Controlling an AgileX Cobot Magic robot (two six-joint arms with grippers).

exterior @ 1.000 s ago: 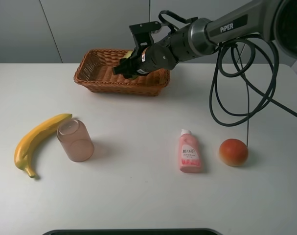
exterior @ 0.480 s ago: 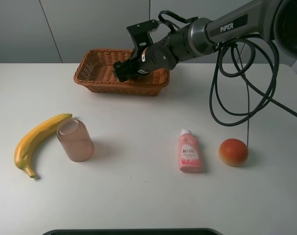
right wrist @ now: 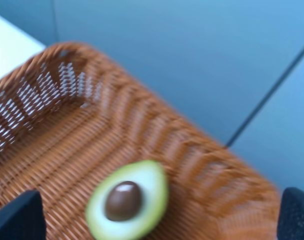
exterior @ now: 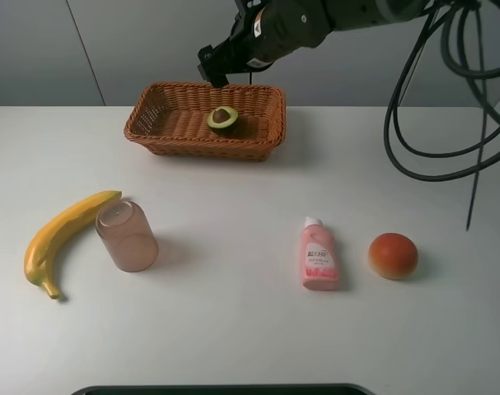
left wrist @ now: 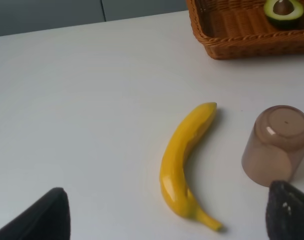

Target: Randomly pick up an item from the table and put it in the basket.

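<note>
Since a second ago your right gripper (exterior: 215,66) has lifted out of the basket, and its fingers are wide apart and empty, above the far edge. The smooth white table (exterior: 233,214) has much open room in its middle. The brown woven basket (exterior: 192,144), with flared sides, stands by the far edge. The avocado half (exterior: 222,118) lies inside it, pit up. Your left gripper (left wrist: 164,215) is spread too, near the curved banana (left wrist: 184,150).

The white bench (exterior: 233,329) carries a wicker basket (exterior: 204,146), banana (exterior: 64,234), pinkish cup (exterior: 128,239) standing upside down, pink bottle (exterior: 319,257) and orange-red fruit (exterior: 393,255).
</note>
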